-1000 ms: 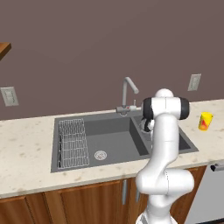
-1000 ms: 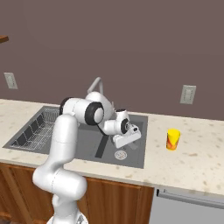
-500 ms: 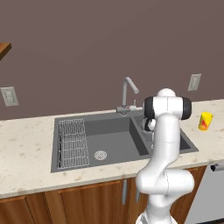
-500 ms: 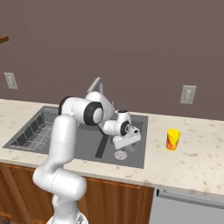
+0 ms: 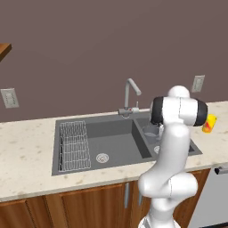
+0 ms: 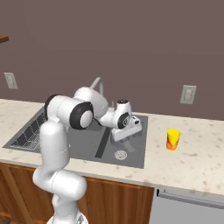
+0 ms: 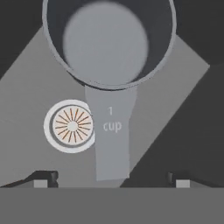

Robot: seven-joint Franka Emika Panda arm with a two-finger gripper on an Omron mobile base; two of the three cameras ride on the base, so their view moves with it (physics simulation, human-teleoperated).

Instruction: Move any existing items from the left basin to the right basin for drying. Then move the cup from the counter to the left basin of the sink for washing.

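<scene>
The small grey saucepan (image 7: 109, 41) sits on the floor of the right basin (image 7: 39, 87), its flat handle (image 7: 111, 135) marked "1 cup" running toward my gripper (image 7: 113, 178). The fingertips (image 7: 43, 177) stand far apart on either side of the handle's end without touching it, so the gripper is open. In the left base view the saucepan (image 5: 150, 130) shows in the right basin (image 5: 149, 143) beside my arm. The left basin (image 5: 116, 138) holds just its wire rack (image 5: 73, 144). The yellow cup (image 6: 173, 139) stands on the counter (image 6: 192, 162), right of the sink and of my gripper (image 6: 127, 134).
The curved steel faucet (image 5: 129, 95) rises behind the divider between the basins. A round drain (image 7: 70, 126) lies beside the saucepan's handle. Wall outlets (image 6: 188, 94) sit above the counter. A dishwasher front (image 6: 188, 205) is under the counter at right.
The hand has risen and drawn back a little, still over the right basin. Its fingers have spread apart, off the saucepan's handle.
</scene>
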